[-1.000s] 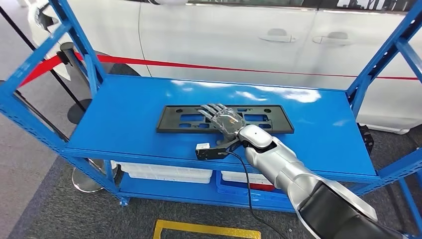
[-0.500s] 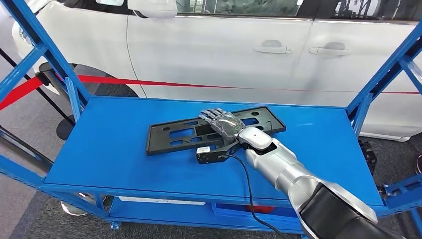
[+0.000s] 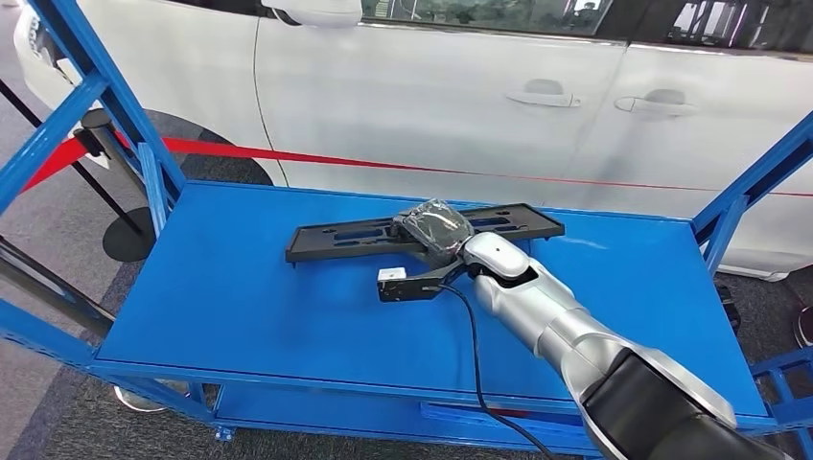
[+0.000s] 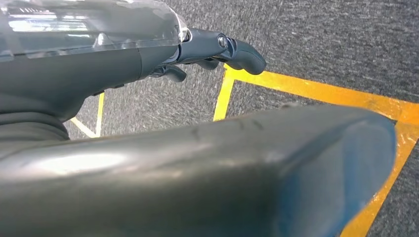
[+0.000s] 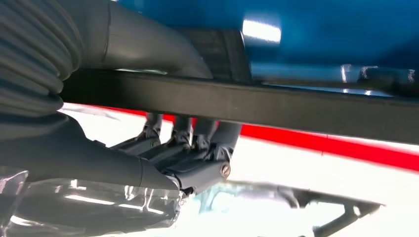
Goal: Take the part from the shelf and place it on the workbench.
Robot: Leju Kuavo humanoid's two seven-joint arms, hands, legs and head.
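Note:
The part is a long black plastic plate with cut-outs [image 3: 336,235]. It is tilted up off the blue shelf top [image 3: 240,307], seen almost edge-on. My right hand [image 3: 436,230] grips it near its middle, fingers wrapped over the far edge. In the right wrist view the plate is a dark bar [image 5: 296,106] with my fingers [image 5: 183,148] curled around it. My left hand [image 4: 148,49] hangs over the grey floor and holds nothing, its fingers only slightly bent.
A white car [image 3: 431,105] stands close behind the shelf, with a red barrier belt [image 3: 288,155] and a stanchion [image 3: 105,134]. Blue uprights [image 3: 105,96] [image 3: 757,182] frame both shelf ends. Yellow lines [image 4: 316,91] mark the floor.
The plate lay flat under my right hand; now the hand has closed on it and tipped it up off the shelf. The head view has also shifted.

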